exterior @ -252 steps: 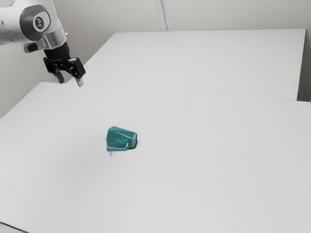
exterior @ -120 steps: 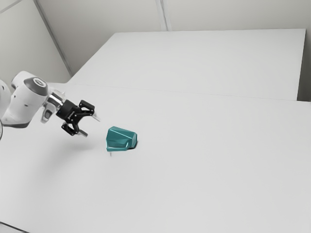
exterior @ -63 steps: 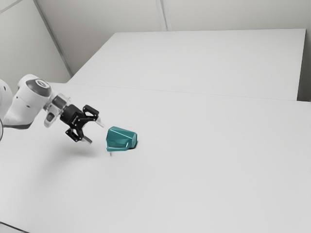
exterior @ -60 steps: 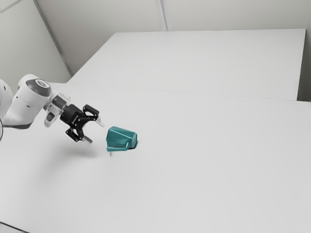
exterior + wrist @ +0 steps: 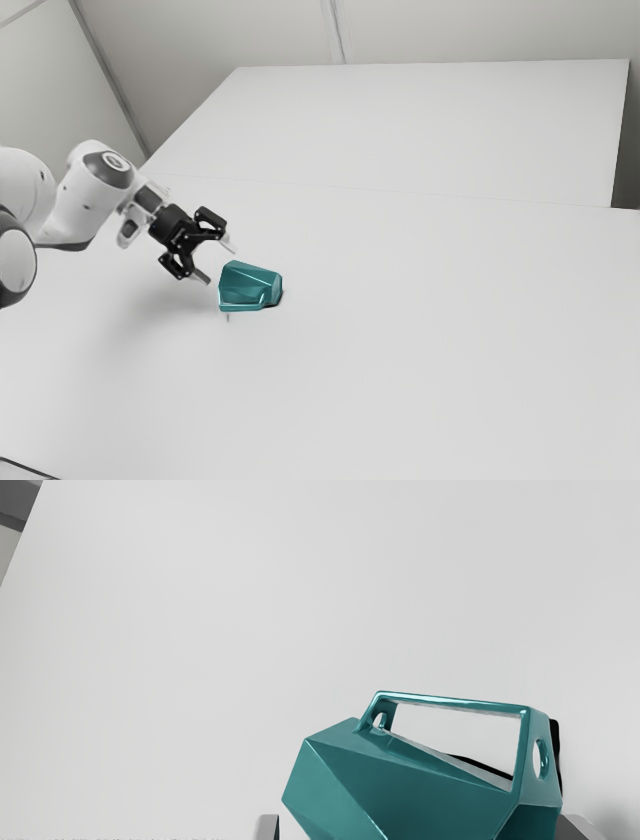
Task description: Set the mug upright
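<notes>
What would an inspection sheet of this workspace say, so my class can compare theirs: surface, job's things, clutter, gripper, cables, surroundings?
Surface: plain, pale table; a tiny mark close to the mug, too small to identify.
Job's things: teal faceted mug, lying on its side, its angular handle showing in the wrist view.
Clutter: nothing seen.
Gripper: black gripper, fingers apart, near the mug and not holding it.
Cables: none identifiable; a thin dark line in the exterior view's near-left corner is unclear.
Surroundings: pale walls.

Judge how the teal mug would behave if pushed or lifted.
The sideways mug has flat facets, so a push would probably slide it, not roll it. The jutting handle may also check rolling. The glossy body looks stiff but possibly slippery.
</notes>
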Controlling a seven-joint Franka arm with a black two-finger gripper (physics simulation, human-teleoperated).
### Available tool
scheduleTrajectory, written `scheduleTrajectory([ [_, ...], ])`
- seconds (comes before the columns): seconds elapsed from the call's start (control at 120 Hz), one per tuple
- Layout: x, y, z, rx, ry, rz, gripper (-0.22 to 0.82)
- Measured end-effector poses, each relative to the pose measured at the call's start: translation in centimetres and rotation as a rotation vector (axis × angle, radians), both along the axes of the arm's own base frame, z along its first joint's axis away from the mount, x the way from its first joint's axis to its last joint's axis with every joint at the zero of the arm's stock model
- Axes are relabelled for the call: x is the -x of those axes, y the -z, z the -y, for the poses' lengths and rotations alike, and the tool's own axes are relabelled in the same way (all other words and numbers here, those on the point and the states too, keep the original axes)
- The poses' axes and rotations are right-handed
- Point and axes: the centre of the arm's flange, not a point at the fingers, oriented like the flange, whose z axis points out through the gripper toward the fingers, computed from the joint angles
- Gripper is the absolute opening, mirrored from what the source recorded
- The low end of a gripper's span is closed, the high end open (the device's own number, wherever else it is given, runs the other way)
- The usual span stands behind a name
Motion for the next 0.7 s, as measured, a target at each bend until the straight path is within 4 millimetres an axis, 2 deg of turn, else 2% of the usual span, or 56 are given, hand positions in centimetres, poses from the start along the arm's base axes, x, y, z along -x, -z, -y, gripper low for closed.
scheduleTrajectory([
  [0.167,-1.6,0.8,0.0,-0.007,0.008,0.004,0.59],
  [0.267,-1.9,1.4,0.2,-0.003,0.007,0.001,0.5],
  [0.7,-0.7,2.6,-1.0,0.027,-0.061,-0.007,0.13],
])
